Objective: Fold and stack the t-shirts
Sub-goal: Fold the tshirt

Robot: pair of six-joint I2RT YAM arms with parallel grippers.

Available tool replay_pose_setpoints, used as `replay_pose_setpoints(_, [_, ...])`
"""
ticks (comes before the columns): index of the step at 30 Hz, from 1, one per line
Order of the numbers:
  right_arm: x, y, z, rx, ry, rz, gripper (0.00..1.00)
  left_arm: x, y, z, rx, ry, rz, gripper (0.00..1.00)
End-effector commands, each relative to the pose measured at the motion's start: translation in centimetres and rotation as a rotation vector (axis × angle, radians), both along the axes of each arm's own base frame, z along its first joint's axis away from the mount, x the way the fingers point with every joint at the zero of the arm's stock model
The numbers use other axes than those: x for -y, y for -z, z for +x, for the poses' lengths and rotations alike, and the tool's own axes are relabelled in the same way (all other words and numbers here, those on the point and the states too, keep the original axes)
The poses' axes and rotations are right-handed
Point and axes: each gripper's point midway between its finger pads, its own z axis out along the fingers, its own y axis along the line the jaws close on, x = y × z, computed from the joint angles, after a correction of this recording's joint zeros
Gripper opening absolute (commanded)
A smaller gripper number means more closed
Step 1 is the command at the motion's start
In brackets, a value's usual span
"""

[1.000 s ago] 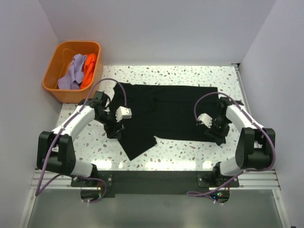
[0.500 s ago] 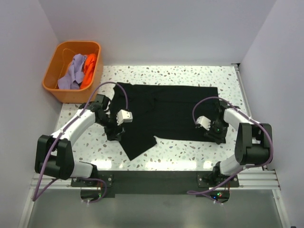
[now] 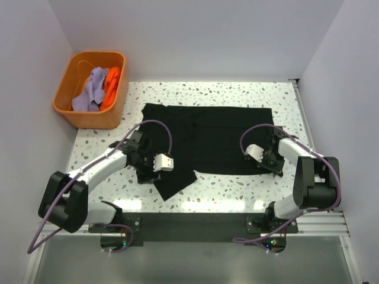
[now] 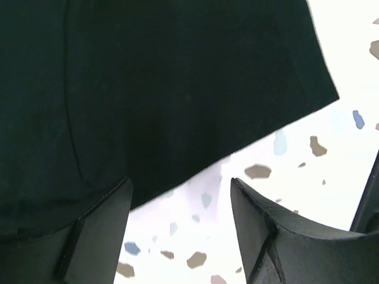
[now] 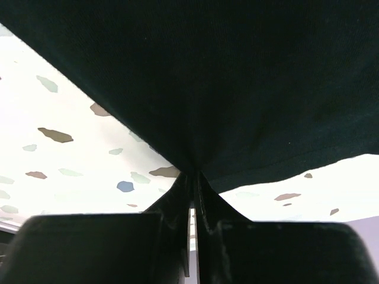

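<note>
A large black t-shirt [image 3: 207, 139] lies spread flat across the speckled table, with a loose flap hanging toward the near left. My left gripper [image 3: 147, 175] stands open at that flap. In the left wrist view its fingers [image 4: 100, 231] straddle the hem of the black t-shirt [image 4: 166, 89], with bare table between them at the left gripper [image 4: 180, 183]. My right gripper [image 3: 269, 165] is shut on the shirt's near right edge. In the right wrist view the black t-shirt [image 5: 225, 77] bunches into a pinch at the right gripper [image 5: 192, 173]. A lavender t-shirt [image 3: 89, 90] and an orange t-shirt [image 3: 112, 81] lie crumpled in the tub.
An orange plastic tub [image 3: 89, 120] stands on the table's far left corner. White walls close in on the left, back and right. The speckled table [image 3: 237, 189] shows as a bare strip in front of the shirt.
My right gripper has closed on the shirt's near right edge. My left gripper has moved nearer and to the right along the flap, its jaws a little narrower.
</note>
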Motion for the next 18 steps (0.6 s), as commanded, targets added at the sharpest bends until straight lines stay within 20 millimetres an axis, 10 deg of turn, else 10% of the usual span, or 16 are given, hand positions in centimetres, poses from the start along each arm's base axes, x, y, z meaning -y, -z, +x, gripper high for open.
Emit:
replay_pose_setpoints(1, [-0.5,1.7,-0.3,-0.001,0.011,0.036,0.0,1.6,-0.7,2.2,0.155,0.017,-0.019,0.71])
replay_pose_setpoints(14, [-1.0,0.0,0.6,0.013,0.024,0.063,0.0,2.8,3.5,-1.1,0.056,0.132,0.07,0.63])
replay_pose_setpoints(18, [-1.1,-0.3,0.1,-0.004,0.018,0.071,0.0,1.9,4.4,-2.0,0.011,0.133,0.112,0.41])
